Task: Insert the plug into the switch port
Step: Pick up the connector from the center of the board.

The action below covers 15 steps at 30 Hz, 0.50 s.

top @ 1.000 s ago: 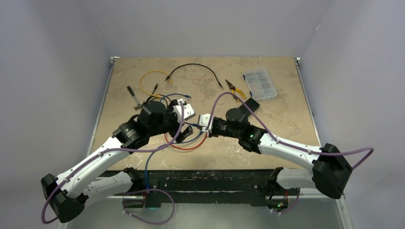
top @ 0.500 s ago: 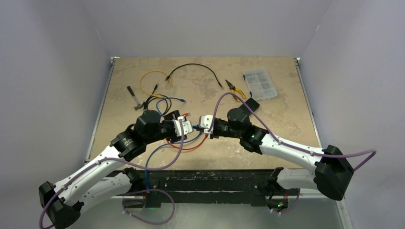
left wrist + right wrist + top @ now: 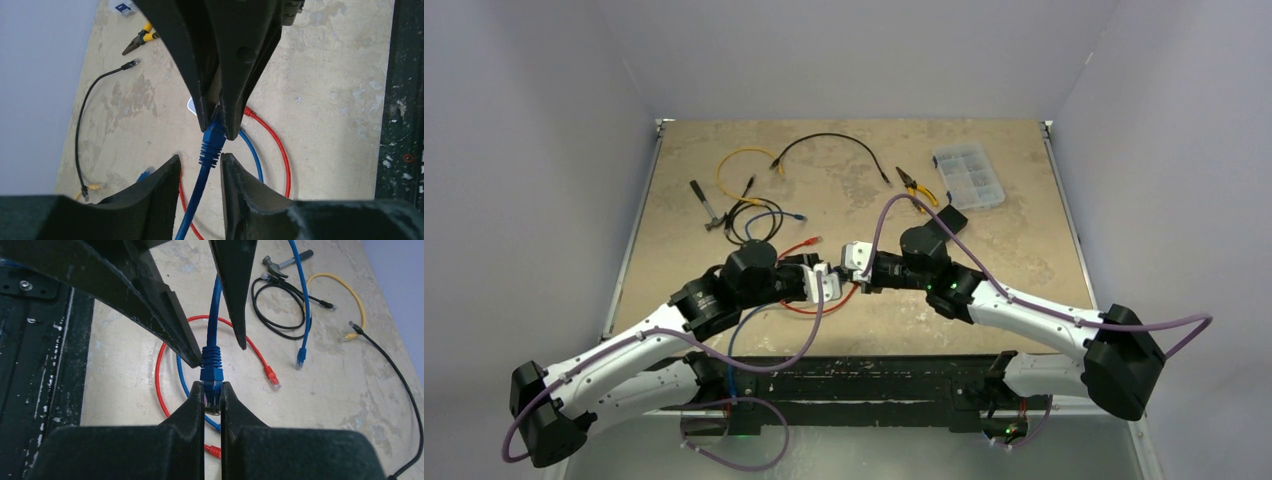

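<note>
Worktop [image 3: 1024, 170] of mottled beige lies under both arms, which we see standing nose to nose above its near middle. Our right gripper [image 3: 212, 390] is clenched on the blue plug [image 3: 212, 374], held off the surface there. Our left gripper [image 3: 201, 165] faces it, jaws apart and straddling the blue cable [image 3: 192, 205] just behind the plug's boot, above a red cable [image 3: 159, 365] loop.
</note>
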Tool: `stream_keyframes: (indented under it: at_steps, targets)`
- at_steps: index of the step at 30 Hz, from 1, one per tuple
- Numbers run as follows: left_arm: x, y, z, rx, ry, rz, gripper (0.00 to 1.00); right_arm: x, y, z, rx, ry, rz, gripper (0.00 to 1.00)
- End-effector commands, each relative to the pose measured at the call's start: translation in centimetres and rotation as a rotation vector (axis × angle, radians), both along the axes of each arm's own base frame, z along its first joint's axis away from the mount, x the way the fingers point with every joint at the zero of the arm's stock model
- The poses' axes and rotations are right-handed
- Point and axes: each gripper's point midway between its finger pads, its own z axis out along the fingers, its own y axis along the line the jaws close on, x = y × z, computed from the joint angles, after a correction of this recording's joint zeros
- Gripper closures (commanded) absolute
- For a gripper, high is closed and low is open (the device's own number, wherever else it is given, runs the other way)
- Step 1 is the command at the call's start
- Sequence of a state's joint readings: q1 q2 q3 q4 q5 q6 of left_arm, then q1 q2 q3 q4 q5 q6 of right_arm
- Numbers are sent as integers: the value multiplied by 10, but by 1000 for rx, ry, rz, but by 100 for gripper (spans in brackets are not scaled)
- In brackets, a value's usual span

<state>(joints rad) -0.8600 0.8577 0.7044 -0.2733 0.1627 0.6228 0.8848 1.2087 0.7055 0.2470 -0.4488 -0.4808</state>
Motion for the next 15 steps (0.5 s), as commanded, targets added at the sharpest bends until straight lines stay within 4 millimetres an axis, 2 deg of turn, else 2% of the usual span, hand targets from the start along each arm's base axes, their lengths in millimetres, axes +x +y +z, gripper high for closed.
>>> stream_keyframes:
  at_steps: [1,2,4,5,9,11,13,15]
  targets:
    - [-1,-7,-1,14,-26,-11,76,-9,6,31,82,-10,43,100]
    - [-1,-7,-2,16,-24,-11,87,-10,7,31,86,0,44,100]
    - [-1,-7,-1,11,-23,-4,100,-7,6,31,97,8,21,99]
    - [-1,-6,0,4,-22,3,100,-5,6,32,104,13,6,97]
    - [0,-2,12,-56,-30,44,100,3,1,40,158,62,-64,76]
    - [2,0,15,-86,-30,74,100,13,-6,47,192,99,-117,63]
    - [4,0,19,-120,-10,106,100,24,-19,54,240,143,-134,53]
    - [7,0,21,-161,37,149,100,32,-40,63,316,208,-120,47]
